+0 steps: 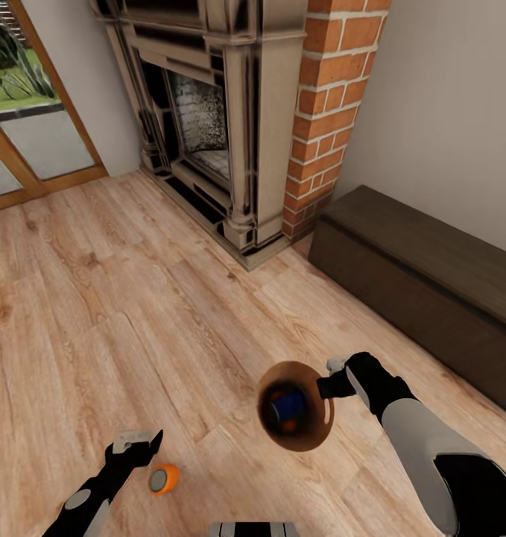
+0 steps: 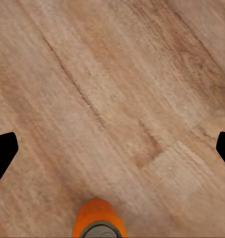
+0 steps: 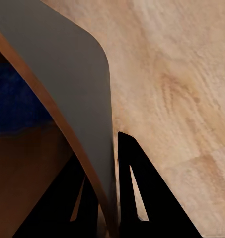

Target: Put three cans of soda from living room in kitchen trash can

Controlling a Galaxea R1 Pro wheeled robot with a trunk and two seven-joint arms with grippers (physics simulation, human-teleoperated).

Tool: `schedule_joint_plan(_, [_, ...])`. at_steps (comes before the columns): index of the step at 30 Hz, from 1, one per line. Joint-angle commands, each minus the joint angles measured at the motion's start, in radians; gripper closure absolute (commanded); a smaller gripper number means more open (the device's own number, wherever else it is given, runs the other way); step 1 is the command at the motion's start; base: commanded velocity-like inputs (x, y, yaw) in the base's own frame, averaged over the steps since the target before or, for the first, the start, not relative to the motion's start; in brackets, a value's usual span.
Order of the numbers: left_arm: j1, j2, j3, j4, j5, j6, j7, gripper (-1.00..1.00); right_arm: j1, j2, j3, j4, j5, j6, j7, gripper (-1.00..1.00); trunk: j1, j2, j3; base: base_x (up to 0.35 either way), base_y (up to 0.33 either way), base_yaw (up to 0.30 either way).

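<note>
Your right gripper (image 1: 329, 386) is pinched on the thin rim of the wooden trash can (image 1: 312, 436), holding it above the wood-plank floor (image 1: 96, 298) near the brick fireplace (image 1: 230, 127); a blue can (image 1: 290, 403) and an orange one (image 1: 288, 426) lie inside. Your left gripper (image 1: 137, 440) is spread wide, with the third orange can (image 1: 164, 479) just beside it, untouched.

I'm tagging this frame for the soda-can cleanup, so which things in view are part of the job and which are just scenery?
Part of the job:
- wooden bin, its rim gripped by the right hand
- blue can and an orange one inside the bin
- orange can at the left hand

Just scenery:
- brick fireplace
- dark low cabinet
- glass door
</note>
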Motion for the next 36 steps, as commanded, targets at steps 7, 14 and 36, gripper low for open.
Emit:
schedule_joint_plan(7, [-0.096, 0.000, -0.001, 0.146, 0.000, -0.122, 0.078, -1.00, -0.059, 0.010, -0.002, -0.153, -0.026, 0.256, 0.013, 1.00, 0.027, -0.049, -0.022, 0.000, 0.000, 0.000])
schedule_joint_plan(14, [-0.110, 0.000, -0.003, 0.256, 0.000, -0.212, 0.096, -1.00, -0.064, 0.034, 0.000, -0.194, -0.024, 0.265, 0.015, 1.00, 0.054, -0.098, -0.044, 0.000, 0.000, 0.000])
schedule_joint_plan(36, [-0.111, -0.036, -0.138, 0.402, -0.042, -0.378, 0.212, -1.00, -0.077, 0.046, 0.001, -0.198, -0.017, 0.265, 0.013, 1.00, 0.138, -0.252, -0.113, 0.000, 0.000, 0.000])
